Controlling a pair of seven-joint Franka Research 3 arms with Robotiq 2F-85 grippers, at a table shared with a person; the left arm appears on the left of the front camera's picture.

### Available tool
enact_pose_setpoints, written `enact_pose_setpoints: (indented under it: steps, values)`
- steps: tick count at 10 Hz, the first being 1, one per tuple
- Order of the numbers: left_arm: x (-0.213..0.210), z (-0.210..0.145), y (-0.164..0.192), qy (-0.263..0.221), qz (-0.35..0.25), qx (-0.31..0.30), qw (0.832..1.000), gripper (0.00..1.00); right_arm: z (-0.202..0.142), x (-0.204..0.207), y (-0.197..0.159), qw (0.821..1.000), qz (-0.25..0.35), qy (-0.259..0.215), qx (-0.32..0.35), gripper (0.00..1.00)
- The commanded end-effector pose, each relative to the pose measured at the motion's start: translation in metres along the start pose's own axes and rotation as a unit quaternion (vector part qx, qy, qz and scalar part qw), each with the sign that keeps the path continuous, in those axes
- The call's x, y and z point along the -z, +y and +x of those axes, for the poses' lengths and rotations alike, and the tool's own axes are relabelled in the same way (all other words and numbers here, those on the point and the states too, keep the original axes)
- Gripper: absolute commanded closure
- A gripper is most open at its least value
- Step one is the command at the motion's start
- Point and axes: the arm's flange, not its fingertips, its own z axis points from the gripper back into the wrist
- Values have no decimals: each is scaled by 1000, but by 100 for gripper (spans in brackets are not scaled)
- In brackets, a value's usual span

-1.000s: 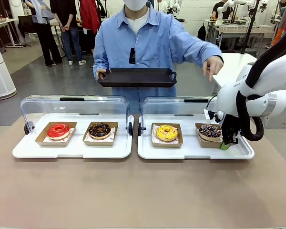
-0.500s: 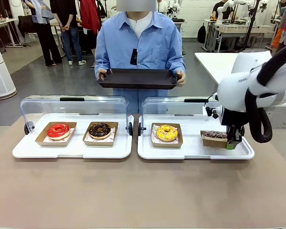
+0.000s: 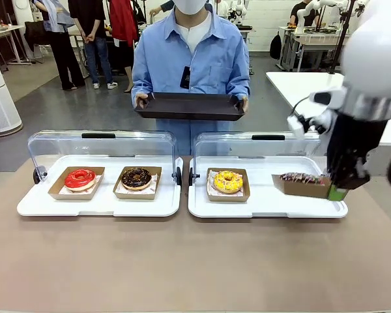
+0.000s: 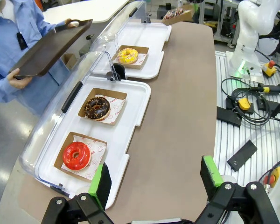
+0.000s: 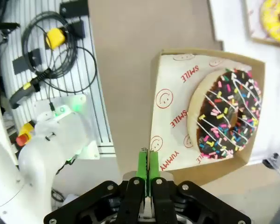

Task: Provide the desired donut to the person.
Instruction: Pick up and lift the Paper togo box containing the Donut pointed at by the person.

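The right tool [image 3: 337, 190] pinches the edge of the paper box [image 3: 303, 188] carrying the sprinkled donut [image 3: 301, 177] — well clear of the white tray. The left tool [image 4: 156, 175] gapes wide, holding nothing — the person [image 3: 190, 59] holds a dark tray [image 3: 189, 107].

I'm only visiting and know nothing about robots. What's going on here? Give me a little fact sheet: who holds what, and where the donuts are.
person: at the far side, both hands holding a black tray
right gripper: shut on the edge of the sprinkle donut box, lifted well clear of the right white tray
left gripper: open, holding nothing
left white tray: red donut and chocolate donut, each boxed
right white tray: yellow donut, boxed
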Motion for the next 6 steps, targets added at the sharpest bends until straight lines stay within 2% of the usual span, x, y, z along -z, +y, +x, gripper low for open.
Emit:
enact_pose_setpoints:
  steps: [1,4,6]
  values:
    - [-1,0,1,-8,-1,6,1000,0,-1,-43,18,998,-64,-20,8,100]
    - [-1,0,1,-8,-1,6,1000,0,18,-89,0,997,-70,-9,18,100]
    - [-1,0,1,-8,-1,6,1000,0,26,-91,-18,997,-71,-6,-2,100]
